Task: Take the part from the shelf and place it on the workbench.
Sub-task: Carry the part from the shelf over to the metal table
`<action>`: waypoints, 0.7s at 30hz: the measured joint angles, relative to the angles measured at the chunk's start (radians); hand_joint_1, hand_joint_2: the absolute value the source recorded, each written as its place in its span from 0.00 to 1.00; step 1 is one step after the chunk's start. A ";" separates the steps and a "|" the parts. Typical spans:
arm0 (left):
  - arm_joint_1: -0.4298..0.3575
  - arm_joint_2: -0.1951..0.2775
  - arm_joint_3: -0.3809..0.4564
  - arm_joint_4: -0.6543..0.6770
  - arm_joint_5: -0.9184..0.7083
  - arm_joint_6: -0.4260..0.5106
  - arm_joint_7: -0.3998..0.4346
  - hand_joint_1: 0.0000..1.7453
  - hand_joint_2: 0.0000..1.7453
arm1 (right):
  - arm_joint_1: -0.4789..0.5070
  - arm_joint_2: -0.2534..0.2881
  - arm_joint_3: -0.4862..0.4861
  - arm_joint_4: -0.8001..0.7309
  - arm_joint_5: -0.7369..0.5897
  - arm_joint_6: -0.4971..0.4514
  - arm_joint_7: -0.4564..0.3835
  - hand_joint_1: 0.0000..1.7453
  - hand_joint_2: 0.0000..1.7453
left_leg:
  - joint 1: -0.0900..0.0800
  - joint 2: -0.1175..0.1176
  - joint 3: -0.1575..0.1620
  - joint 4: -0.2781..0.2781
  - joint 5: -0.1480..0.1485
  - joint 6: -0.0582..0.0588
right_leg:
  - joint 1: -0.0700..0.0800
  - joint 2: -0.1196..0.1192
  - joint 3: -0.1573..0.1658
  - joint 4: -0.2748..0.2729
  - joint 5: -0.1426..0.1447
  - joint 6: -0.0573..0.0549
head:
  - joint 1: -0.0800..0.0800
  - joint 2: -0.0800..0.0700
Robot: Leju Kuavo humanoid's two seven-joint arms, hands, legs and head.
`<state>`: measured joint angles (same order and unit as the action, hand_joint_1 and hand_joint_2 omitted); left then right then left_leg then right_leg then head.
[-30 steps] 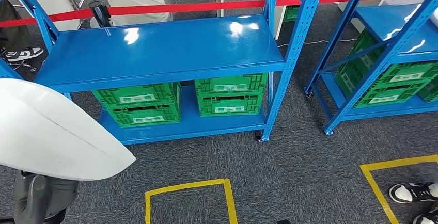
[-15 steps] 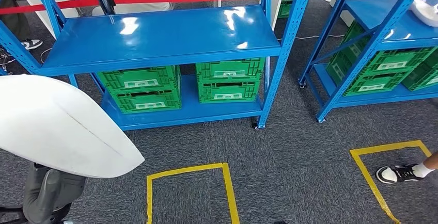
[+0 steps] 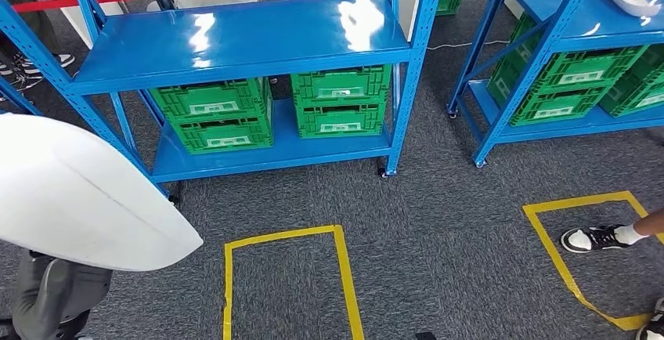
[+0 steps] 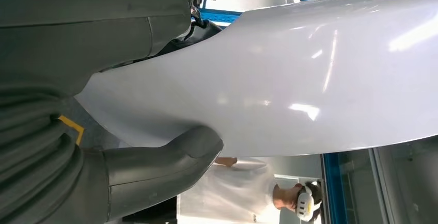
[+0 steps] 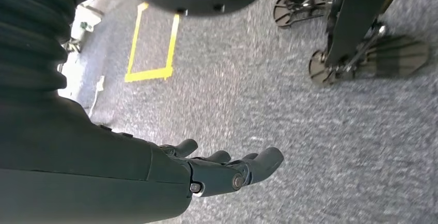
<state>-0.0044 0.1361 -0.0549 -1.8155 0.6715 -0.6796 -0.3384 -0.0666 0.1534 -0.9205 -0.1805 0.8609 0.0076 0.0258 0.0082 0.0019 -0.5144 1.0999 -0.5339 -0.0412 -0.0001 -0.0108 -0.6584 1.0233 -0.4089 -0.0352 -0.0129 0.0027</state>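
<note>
At the robot's left side, left hand [image 4: 155, 167] grips the white part [image 3: 78, 199], thumb pressed on it. Right hand [image 5: 217, 170] hangs over grey carpet [image 3: 438, 230], fingers extended, holding nothing.

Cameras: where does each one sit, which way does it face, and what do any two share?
Head view: high on the body, looking down at blue shelving, green crates and carpet; the left hand shows under the white part.
Left wrist view: behind the left hand, which grips the white part.
Right wrist view: points at the floor; right hand empty, fingers apart.
Shared: the white part and left hand, in the head and left wrist views.
</note>
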 joint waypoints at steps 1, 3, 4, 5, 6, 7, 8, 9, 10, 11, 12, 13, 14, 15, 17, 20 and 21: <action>0.005 0.000 0.008 -0.005 0.000 -0.008 -0.004 1.00 1.00 | -0.001 -0.004 0.000 0.000 0.003 0.000 -0.006 0.00 1.00 | -0.003 -0.001 0.037 -0.059 -0.018 0.006 | 0.000 0.000 -0.006 0.002 0.010 0.006 | 0.001 0.000; 0.012 -0.002 0.021 -0.007 0.002 -0.022 -0.012 1.00 1.00 | -0.002 -0.011 0.000 -0.001 0.003 0.000 -0.017 0.00 1.00 | -0.011 -0.002 0.053 -0.105 -0.029 0.024 | -0.001 0.000 -0.010 -0.004 0.033 0.019 | 0.000 0.000; 0.015 -0.004 0.025 -0.006 0.003 -0.025 -0.016 1.00 1.00 | -0.002 -0.014 0.000 -0.001 0.003 0.000 -0.021 0.00 1.00 | -0.010 0.000 0.042 -0.105 -0.018 0.034 | -0.004 0.000 -0.013 -0.006 0.040 0.026 | -0.001 0.000; 0.018 -0.008 0.029 -0.006 0.001 -0.027 -0.021 1.00 1.00 | 0.000 -0.017 0.000 -0.001 0.006 0.002 -0.022 0.00 1.00 | -0.010 0.002 0.031 -0.104 -0.006 0.044 | -0.006 0.001 -0.020 0.002 0.027 0.033 | -0.001 0.000; 0.020 -0.013 0.032 -0.006 -0.004 -0.027 -0.027 1.00 1.00 | 0.002 -0.019 0.000 -0.001 0.012 0.004 -0.022 0.00 1.00 | -0.009 0.004 0.017 -0.105 0.008 0.053 | -0.007 0.003 -0.030 0.026 -0.008 0.038 | 0.000 0.000; 0.022 -0.019 0.036 -0.006 -0.010 -0.028 -0.034 1.00 1.00 | 0.003 -0.021 0.001 0.000 0.020 0.006 -0.022 0.00 1.00 | -0.008 0.006 0.001 -0.105 0.022 0.059 | -0.009 0.004 -0.042 0.070 -0.062 0.042 | 0.000 0.000; 0.025 -0.025 0.040 -0.008 -0.018 -0.029 -0.040 1.00 1.00 | 0.004 -0.022 0.002 0.000 0.031 0.008 -0.020 0.00 1.00 | -0.009 0.006 -0.015 -0.104 0.036 0.063 | -0.008 0.005 -0.054 0.128 -0.125 0.046 | 0.001 0.000; 0.029 -0.031 0.044 -0.009 -0.026 -0.030 -0.045 1.00 1.00 | 0.005 -0.023 0.003 0.000 0.040 0.010 -0.016 0.00 1.00 | -0.010 0.006 -0.031 -0.103 0.050 0.065 | -0.008 0.006 -0.062 0.189 -0.173 0.047 | 0.002 0.000; 0.036 -0.039 0.048 -0.010 -0.033 -0.031 -0.050 1.00 1.00 | 0.004 -0.026 0.005 0.000 0.046 0.010 -0.009 0.00 1.00 | -0.011 0.006 -0.049 -0.100 0.064 0.065 | -0.008 0.006 -0.062 0.241 -0.195 0.048 | 0.002 0.000; 0.043 -0.046 0.053 -0.010 -0.038 -0.032 -0.055 1.00 1.00 | 0.004 -0.029 0.006 -0.001 0.050 0.013 0.000 0.00 1.00 | -0.012 0.007 -0.069 -0.096 0.077 0.065 | -0.008 0.006 -0.050 0.269 -0.188 0.047 | 0.002 0.000; 0.051 -0.053 0.058 -0.009 -0.039 -0.033 -0.059 1.00 1.00 | 0.004 -0.034 0.006 -0.001 0.051 0.016 0.011 0.00 1.00 | -0.013 0.008 -0.091 -0.090 0.090 0.063 | -0.007 0.007 -0.023 0.269 -0.162 0.045 | 0.002 0.000; 0.056 -0.060 0.064 -0.008 -0.037 -0.035 -0.065 1.00 1.00 | 0.004 -0.039 0.006 -0.001 0.049 0.019 0.020 0.00 1.00 | -0.013 0.008 -0.113 -0.083 0.101 0.062 | -0.006 0.007 0.020 0.238 -0.132 0.042 | 0.002 0.000; 0.058 -0.064 0.071 -0.007 -0.034 -0.036 -0.072 1.00 1.00 | 0.004 -0.044 0.006 -0.001 0.047 0.022 0.027 0.00 1.00 | -0.013 0.007 -0.132 -0.075 0.112 0.059 | -0.004 0.008 0.075 0.177 -0.122 0.037 | 0.002 0.000; 0.060 -0.067 0.078 -0.008 -0.034 -0.038 -0.079 1.00 1.00 | 0.003 -0.048 0.006 -0.001 0.043 0.024 0.031 0.00 1.00 | -0.014 0.007 -0.146 -0.068 0.121 0.055 | -0.001 0.008 0.132 0.100 -0.132 0.032 | 0.002 0.000; 0.064 -0.071 0.092 -0.013 -0.045 -0.042 -0.091 1.00 1.00 | 0.001 -0.055 0.006 -0.002 0.038 0.026 0.034 0.00 1.00 | -0.014 0.009 -0.156 -0.064 0.140 0.044 | 0.005 0.010 0.194 -0.003 -0.168 0.023 | 0.003 0.000; 0.075 -0.079 0.107 -0.020 -0.062 -0.044 -0.101 1.00 1.00 | 0.001 -0.060 0.006 -0.002 0.036 0.032 0.034 0.00 1.00 | -0.011 0.008 -0.162 -0.072 0.156 0.024 | 0.004 0.007 0.181 -0.024 -0.148 0.006 | 0.003 0.000; 0.079 -0.082 0.112 -0.022 -0.064 -0.042 -0.103 1.00 1.00 | 0.002 -0.061 0.006 -0.002 0.037 0.034 0.034 0.00 1.00 | -0.010 0.006 -0.172 -0.059 0.131 0.018 | 0.002 0.004 0.169 -0.028 -0.133 -0.002 | 0.001 0.000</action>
<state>0.0743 0.0540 0.0568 -1.8376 0.6076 -0.7220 -0.4412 -0.0650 0.0919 -0.9145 -0.1824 0.8975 0.0421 0.0603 -0.0021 0.0076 -0.6861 1.0413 -0.4032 -0.0229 0.0019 -0.0067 -0.4894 0.9958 -0.5417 -0.0368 -0.0114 0.0027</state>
